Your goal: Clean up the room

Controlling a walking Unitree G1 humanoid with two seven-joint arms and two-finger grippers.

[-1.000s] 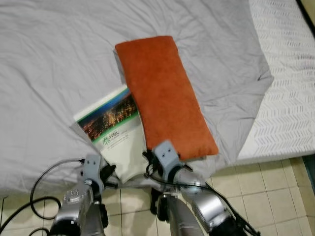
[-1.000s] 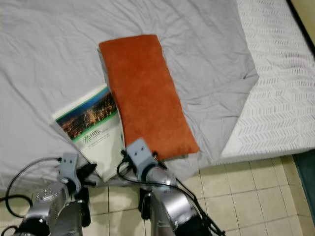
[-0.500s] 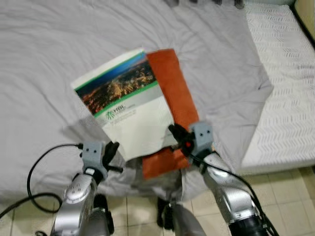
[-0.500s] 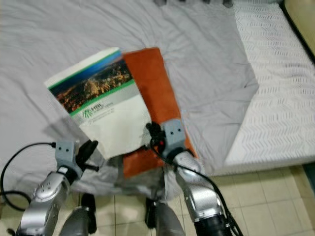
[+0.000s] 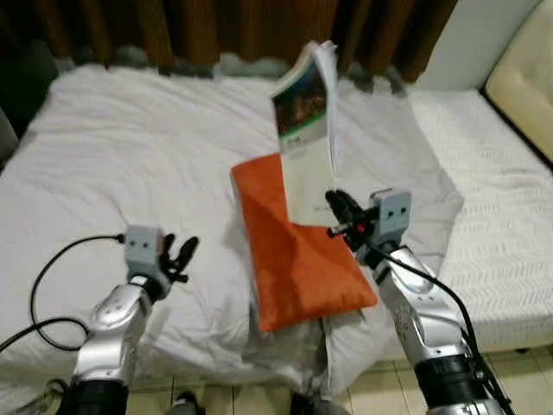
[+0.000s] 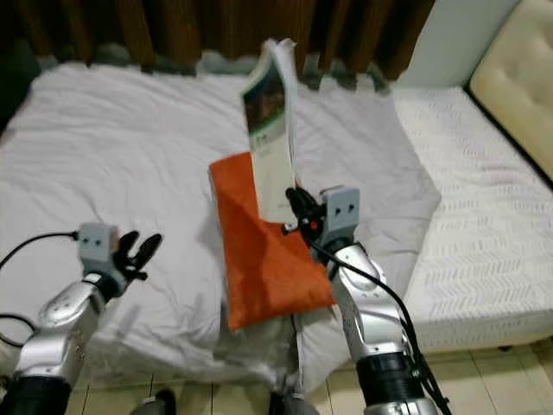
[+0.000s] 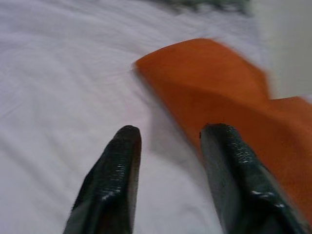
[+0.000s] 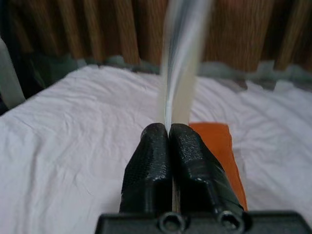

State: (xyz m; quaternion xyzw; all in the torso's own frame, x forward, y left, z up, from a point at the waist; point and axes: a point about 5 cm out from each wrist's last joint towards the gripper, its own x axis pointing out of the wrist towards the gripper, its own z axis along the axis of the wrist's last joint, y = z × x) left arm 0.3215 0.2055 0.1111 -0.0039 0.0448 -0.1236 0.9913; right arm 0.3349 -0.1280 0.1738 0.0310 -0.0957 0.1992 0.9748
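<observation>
My right gripper (image 5: 339, 207) is shut on the lower edge of a white magazine (image 5: 308, 130) with a green-banded city photo cover, holding it upright above the bed. In the right wrist view the magazine (image 8: 181, 58) rises edge-on from between the closed fingers (image 8: 152, 161). Beneath it an orange cushion (image 5: 289, 251) lies on the grey sheet (image 5: 130, 173). My left gripper (image 5: 180, 256) hovers open over the sheet to the cushion's left, holding nothing; its wrist view shows both fingers (image 7: 117, 180) apart with the cushion (image 7: 229, 102) ahead.
The grey sheet drapes over the bed's front edge (image 5: 216, 367). A bare white patterned mattress (image 5: 492, 199) lies to the right, a cream padded headboard (image 5: 523, 95) at far right. Brown curtains (image 5: 216, 26) hang behind the bed. Tiled floor (image 6: 484, 372) runs along the front.
My right gripper has lifted the magazine off the bed and swung it from flat to upright. The camera has tilted up, bringing the curtains and headboard into view.
</observation>
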